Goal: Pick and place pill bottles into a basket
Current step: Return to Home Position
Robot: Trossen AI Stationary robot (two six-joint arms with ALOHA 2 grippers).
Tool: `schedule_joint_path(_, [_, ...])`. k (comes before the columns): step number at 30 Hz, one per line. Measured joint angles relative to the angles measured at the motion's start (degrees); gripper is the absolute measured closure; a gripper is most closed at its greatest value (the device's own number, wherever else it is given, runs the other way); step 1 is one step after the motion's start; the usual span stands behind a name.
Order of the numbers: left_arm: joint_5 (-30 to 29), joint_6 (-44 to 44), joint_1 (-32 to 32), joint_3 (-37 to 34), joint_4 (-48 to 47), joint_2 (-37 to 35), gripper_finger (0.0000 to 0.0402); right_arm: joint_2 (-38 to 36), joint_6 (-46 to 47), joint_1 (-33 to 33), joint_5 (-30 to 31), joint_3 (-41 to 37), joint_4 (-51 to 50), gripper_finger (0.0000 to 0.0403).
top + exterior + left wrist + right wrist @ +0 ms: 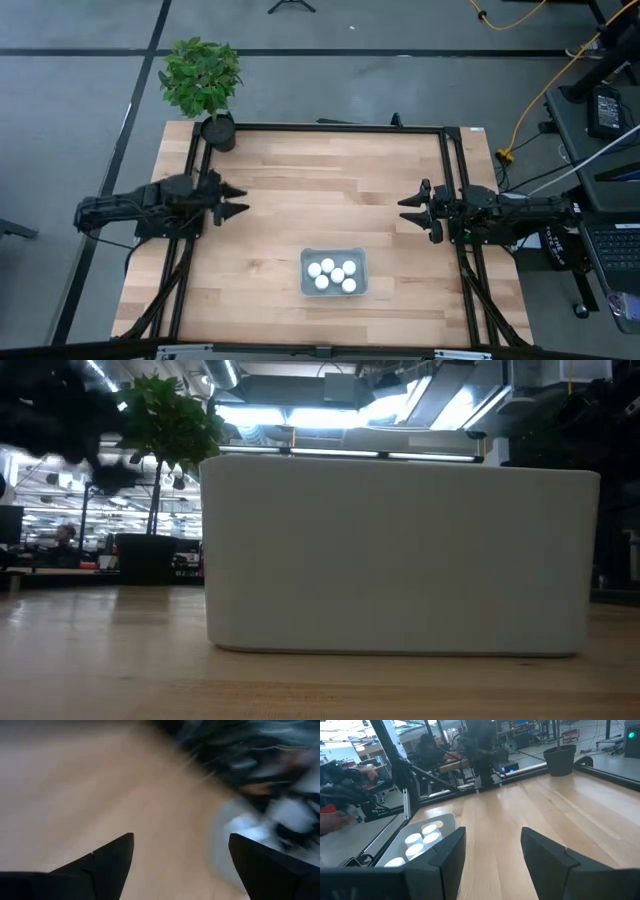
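The pale basket (304, 272) stands on the wooden table near its front edge, a little right of the middle. In the low view its wall (400, 560) fills most of the picture. Several white pill bottles (334, 274) stand upright inside it; their caps (422, 837) also show in the right wrist view. My left gripper (245, 200) hovers open near the table's left side with nothing between its fingers (115, 855). My right gripper (402, 210) hovers near the right side, pointing toward the middle. Its fingers (450, 850) stand a little apart with nothing between them.
A black pot with a green plant (219, 131) stands at the table's far left corner; the pot (560, 760) also shows in the right wrist view. A black frame (330, 127) runs along the table's edges. People (427, 745) are in the room beyond the table.
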Motion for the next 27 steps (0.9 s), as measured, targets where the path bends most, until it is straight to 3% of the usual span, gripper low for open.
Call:
schedule_joint_path(2, [8.1, 18.1, 0.0, -2.6, 15.9, 0.0, 0.0084, 0.0, 0.0, 0.0, 0.0, 0.0, 0.0, 0.0210])
schedule_joint_path(4, [21.1, 34.2, -0.8, -6.9, 27.8, 0.0, 0.0084, 0.0, 0.0, 0.0, 0.0, 0.0, 0.0, 0.0210])
schedule_joint_path(6, [26.4, 40.9, -1.9, -8.5, 31.5, 0.0, 0.0084, 0.0, 0.0, 0.0, 0.0, 0.0, -0.1, 0.0210])
schedule_joint_path(8, [21.7, 37.1, -2.8, -8.5, 32.3, 0.0, 0.0084, 0.0, 0.0, 0.0, 0.1, 0.0, -0.1, 0.0210])
schedule_joint_path(12, [-0.7, 28.2, -4.3, -8.5, 29.0, 0.0, 0.0084, 0.0, 0.0, 0.0, 0.0, 0.0, -0.1, 0.0210])
schedule_joint_path(14, [-7.1, 28.5, -5.7, -8.5, 29.6, 0.0, 0.0084, -0.1, 0.0, 0.0, 0.0, 0.0, -0.1, 0.0210])
schedule_joint_path(20, [-4.3, 32.0, -8.0, -8.5, 30.7, 0.0, 0.0084, -0.1, 0.0, 0.0, 0.0, 0.0, -0.1, 0.0210])
schedule_joint_path(27, [0.5, 31.6, -6.5, -8.5, 32.0, 0.0, 0.0084, -0.1, 0.0, 0.0, 0.0, 0.0, -0.1, 0.0210])
